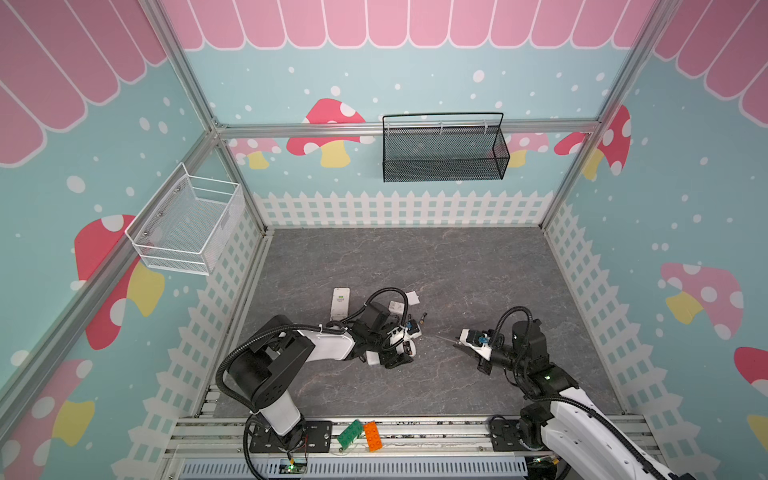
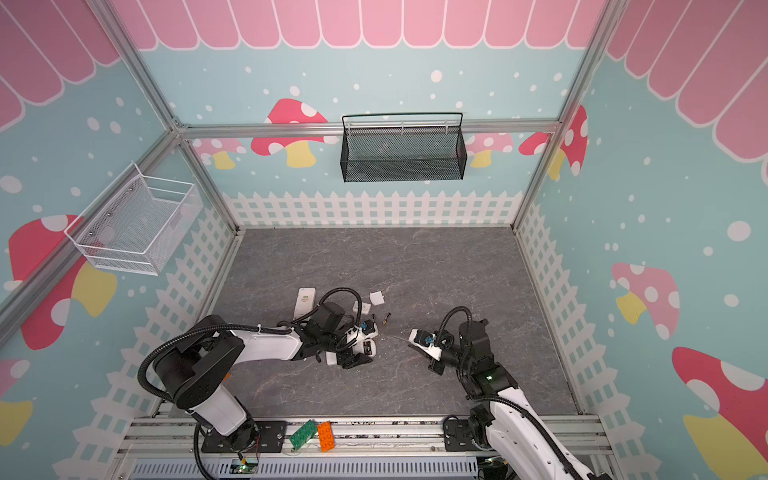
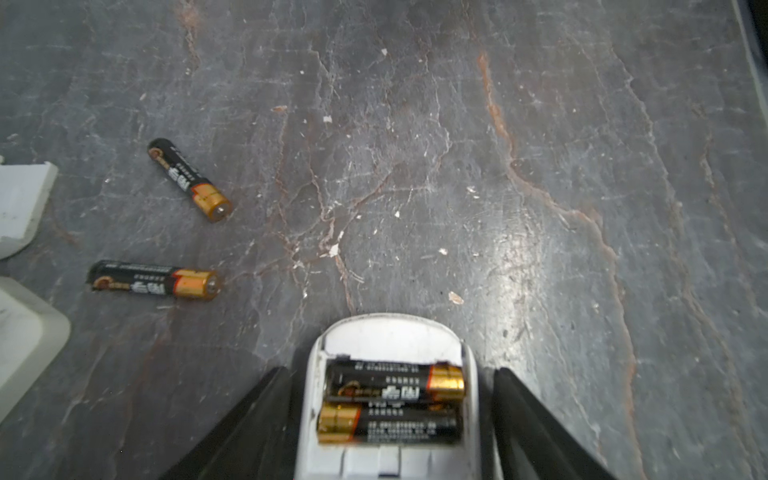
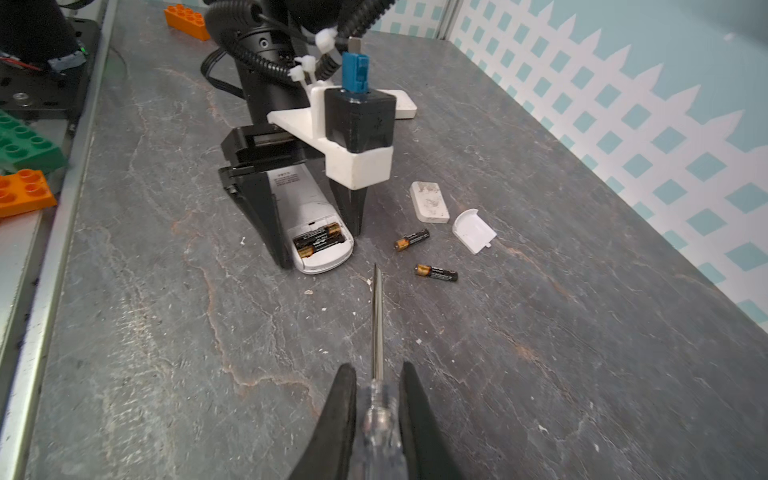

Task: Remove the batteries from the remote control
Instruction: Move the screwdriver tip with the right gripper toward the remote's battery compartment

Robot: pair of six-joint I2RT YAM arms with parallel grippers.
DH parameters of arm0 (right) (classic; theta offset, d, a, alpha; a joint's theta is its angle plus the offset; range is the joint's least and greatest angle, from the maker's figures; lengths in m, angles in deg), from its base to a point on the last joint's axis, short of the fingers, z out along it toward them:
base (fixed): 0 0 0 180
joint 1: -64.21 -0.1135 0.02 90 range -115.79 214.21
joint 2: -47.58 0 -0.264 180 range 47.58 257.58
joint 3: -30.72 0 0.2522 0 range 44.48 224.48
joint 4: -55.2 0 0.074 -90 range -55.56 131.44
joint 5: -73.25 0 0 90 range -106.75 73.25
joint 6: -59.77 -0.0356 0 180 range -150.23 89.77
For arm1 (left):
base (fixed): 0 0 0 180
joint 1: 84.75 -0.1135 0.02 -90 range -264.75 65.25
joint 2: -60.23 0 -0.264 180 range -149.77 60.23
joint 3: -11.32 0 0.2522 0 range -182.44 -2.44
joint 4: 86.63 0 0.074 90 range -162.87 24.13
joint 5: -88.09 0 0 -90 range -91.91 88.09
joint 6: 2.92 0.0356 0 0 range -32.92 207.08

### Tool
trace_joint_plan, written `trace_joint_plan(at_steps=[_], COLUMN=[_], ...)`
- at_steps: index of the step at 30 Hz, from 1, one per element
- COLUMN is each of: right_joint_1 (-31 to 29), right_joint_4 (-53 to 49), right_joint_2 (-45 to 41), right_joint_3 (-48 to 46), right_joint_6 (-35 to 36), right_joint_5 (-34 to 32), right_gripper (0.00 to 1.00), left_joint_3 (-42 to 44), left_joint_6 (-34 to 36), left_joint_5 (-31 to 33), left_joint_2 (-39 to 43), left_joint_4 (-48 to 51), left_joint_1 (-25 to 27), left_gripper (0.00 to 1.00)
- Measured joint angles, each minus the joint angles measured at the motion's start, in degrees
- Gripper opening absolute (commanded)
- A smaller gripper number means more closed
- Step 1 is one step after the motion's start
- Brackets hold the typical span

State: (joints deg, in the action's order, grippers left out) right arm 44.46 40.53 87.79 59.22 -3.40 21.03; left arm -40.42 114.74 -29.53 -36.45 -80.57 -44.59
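Observation:
A white remote control (image 3: pixel 390 336) lies back up on the grey table, its compartment uncovered. Two black and gold batteries (image 3: pixel 395 384) (image 3: pixel 388 424) sit side by side in it. My left gripper (image 4: pixel 320 247) points down and straddles the remote. It is open: one finger rests against the remote's side and a narrow gap shows at the other. Two more batteries (image 4: pixel 411 240) (image 4: pixel 436 273) lie loose on the table beside it. My right gripper (image 4: pixel 378 368) is shut on the clear handle of a screwdriver (image 4: pixel 377 324). Its tip points at the remote's end, a short way off.
A white battery cover and a thicker white block lie near the loose batteries. A second white remote (image 1: pixel 340 303) lies behind the left arm. A green brick (image 1: pixel 350 434) and an orange brick (image 1: pixel 372 436) sit on the front rail. A black basket (image 1: pixel 444 149) and a white basket (image 1: pixel 187 224) hang on the walls.

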Motion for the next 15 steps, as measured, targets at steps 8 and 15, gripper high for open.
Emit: trace_joint_plan(at_steps=[8,15], right_joint_1=[-3.8,-4.8], right_joint_4=[-0.9,-1.0], right_joint_2=[8.3,12.9], right_joint_3=[2.1,3.3], right_joint_6=[4.0,6.1], right_joint_5=[4.0,5.5], right_gripper=[0.00,0.00], left_joint_3=[-0.8,-1.7], left_joint_6=[0.5,3.4], left_joint_5=[0.0,-0.4], left_joint_2=[-1.6,-2.1], left_joint_4=[-1.8,-0.8], left_joint_1=[0.6,1.3], left_gripper=[0.64,0.51])
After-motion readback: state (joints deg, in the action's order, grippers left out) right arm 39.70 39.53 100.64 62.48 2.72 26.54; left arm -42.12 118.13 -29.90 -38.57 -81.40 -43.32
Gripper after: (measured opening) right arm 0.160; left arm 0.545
